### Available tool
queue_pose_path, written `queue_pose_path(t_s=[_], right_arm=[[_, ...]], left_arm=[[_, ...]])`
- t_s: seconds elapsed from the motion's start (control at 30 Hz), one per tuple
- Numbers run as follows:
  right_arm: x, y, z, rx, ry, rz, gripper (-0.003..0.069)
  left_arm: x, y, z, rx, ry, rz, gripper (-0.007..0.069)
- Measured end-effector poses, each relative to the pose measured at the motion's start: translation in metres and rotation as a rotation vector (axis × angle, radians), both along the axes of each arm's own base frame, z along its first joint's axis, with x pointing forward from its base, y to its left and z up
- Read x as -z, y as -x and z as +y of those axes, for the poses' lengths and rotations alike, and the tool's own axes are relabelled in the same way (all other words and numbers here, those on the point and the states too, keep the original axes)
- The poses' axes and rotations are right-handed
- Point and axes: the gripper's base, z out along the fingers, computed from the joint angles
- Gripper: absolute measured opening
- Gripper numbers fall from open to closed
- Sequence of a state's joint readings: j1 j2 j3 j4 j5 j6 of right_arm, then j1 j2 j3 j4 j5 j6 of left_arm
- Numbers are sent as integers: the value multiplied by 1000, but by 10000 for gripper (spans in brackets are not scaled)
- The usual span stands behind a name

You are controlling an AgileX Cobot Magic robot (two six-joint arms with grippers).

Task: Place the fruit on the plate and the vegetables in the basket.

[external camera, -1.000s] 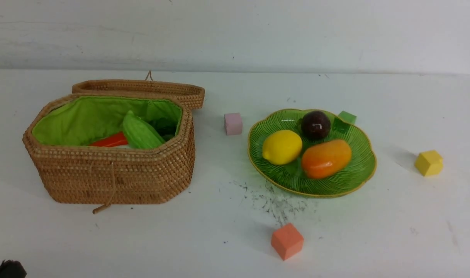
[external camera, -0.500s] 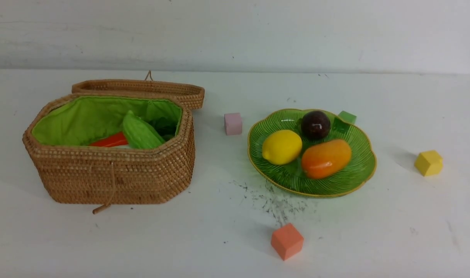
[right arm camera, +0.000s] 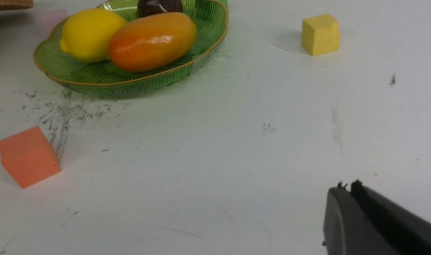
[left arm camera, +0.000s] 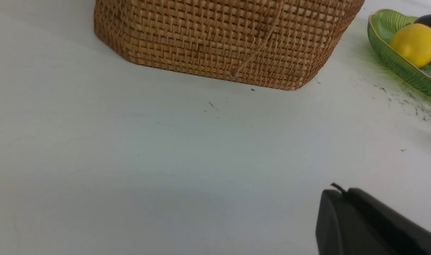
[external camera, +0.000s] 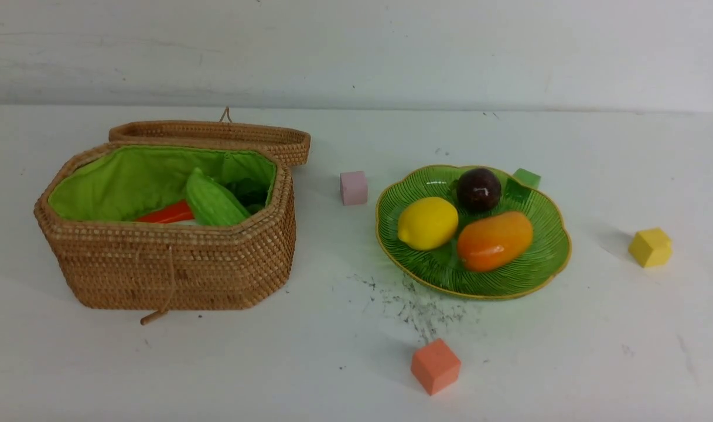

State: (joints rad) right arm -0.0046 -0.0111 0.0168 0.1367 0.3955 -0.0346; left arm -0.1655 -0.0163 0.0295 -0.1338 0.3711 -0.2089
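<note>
On plate [external camera: 543, 258], mango [external camera: 494, 240] and lemon [external camera: 427, 223], well apart from right end effector [right arm camera: 346, 187], fingers together, holding nothing.

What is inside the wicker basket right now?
In the basket: a bumpy green gourd, an orange carrot, some dark leaves behind. The radish is not clearly visible; the near wall hides the bottom.

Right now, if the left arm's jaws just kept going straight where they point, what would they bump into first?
Most likely the basket: its woven wall stands straight ahead of the shut left gripper, with bare table between. Depth is uncertain.
</note>
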Motion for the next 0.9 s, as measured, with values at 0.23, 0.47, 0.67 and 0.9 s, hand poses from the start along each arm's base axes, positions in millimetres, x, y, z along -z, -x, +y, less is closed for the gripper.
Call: queue_pose_path(t_s=[0.23, 0.47, 0.67, 0.9], right_arm=[[0, 0, 0, 0, 0, 0, 41], [0, 0, 0, 0, 0, 0, 44], [0, 0, 0, 0, 0, 0, 51], [0, 0, 0, 0, 0, 0, 60]], left_arm=[[0, 0, 0, 0, 0, 0, -13], [0, 0, 0, 0, 0, 0, -13], [0, 0, 0, 0, 0, 0, -12], [0, 0, 0, 0, 0, 0, -6]])
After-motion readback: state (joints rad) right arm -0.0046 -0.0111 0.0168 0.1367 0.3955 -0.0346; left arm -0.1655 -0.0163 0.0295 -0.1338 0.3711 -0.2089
